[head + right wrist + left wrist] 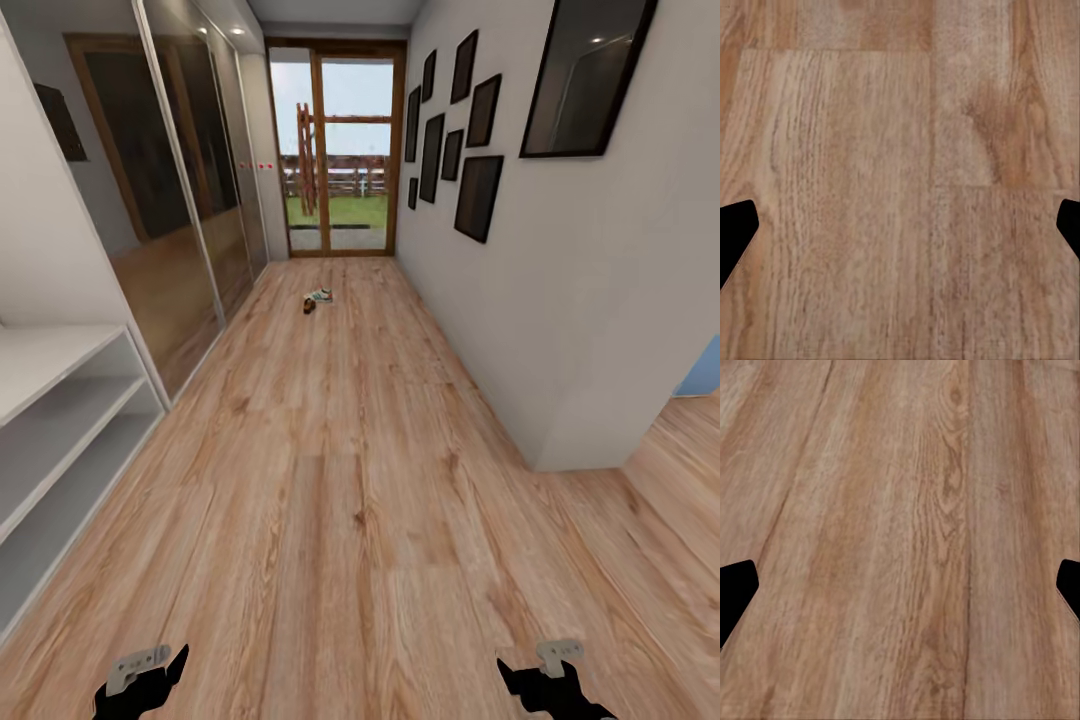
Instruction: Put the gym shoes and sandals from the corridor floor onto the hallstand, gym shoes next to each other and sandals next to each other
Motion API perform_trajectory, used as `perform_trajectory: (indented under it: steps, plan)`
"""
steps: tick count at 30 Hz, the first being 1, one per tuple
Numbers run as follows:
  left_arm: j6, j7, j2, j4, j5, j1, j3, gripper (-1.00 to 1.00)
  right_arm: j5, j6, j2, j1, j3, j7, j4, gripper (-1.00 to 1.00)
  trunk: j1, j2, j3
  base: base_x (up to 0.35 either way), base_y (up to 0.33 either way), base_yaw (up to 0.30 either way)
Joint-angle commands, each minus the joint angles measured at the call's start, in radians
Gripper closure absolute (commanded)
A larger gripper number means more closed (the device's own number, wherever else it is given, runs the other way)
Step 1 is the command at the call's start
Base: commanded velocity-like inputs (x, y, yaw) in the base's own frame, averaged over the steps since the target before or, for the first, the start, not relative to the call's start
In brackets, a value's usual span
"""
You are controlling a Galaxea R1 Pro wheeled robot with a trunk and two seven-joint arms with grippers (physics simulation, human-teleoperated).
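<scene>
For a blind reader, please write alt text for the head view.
A long corridor floor leads to a glass door; shoes lie far ahead. A pale rack stands left, dark frames hang right, and both open grippers hang low.

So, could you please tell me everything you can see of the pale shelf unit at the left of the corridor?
The pale shelf unit stands against the left wall, cut off by the picture's left edge. It looks like smooth, matte, pale grey-white board. A flat top and two open shelves below it show, closed at the far end by an upright side panel. Nothing shows on the visible parts of its shelves. Its base meets the wooden corridor floor, and the mirrored wardrobe doors begin just beyond it.
</scene>
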Motion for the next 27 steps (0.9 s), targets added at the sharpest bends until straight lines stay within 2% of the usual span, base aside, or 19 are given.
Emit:
perform_trajectory:
  steps: [1,27]
  plan:
    - [-0.001,-0.009,-0.001,0.001,-0.002,-0.001,0.008,-1.00,0.009,-0.003,0.000,-0.001,-0.009,0.004,0.001,-1.00,0.000,0.000,-0.001,0.338,0.000,0.000]
    - [-0.001,-0.009,-0.001,0.001,-0.002,-0.001,0.008,-1.00,0.009,-0.003,-0.001,-0.001,-0.009,0.005,0.001,-1.00,0.000,0.000,-0.001,0.338,0.000,0.000]
